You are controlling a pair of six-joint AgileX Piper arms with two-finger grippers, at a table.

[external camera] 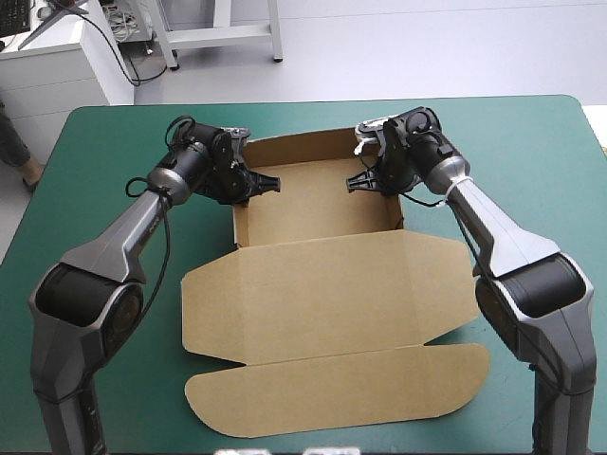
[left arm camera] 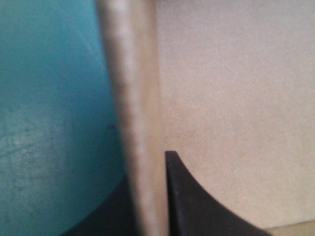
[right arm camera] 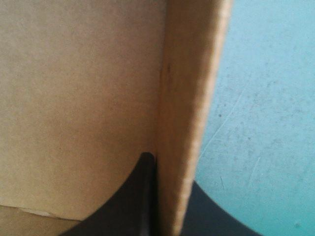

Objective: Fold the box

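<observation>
L claw [left arm camera: 147, 169] outer finger [left arm camera: 106, 222] mostly hidden behind blurred box [left arm camera: 130, 98] wall.

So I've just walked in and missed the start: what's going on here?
Two robot arms are folding a brown box on the table. It stands as an open tray, walls raised, the lid lying flat toward the near edge. The left claw pinches the left wall, the right claw the right wall, a finger on each side.
</observation>
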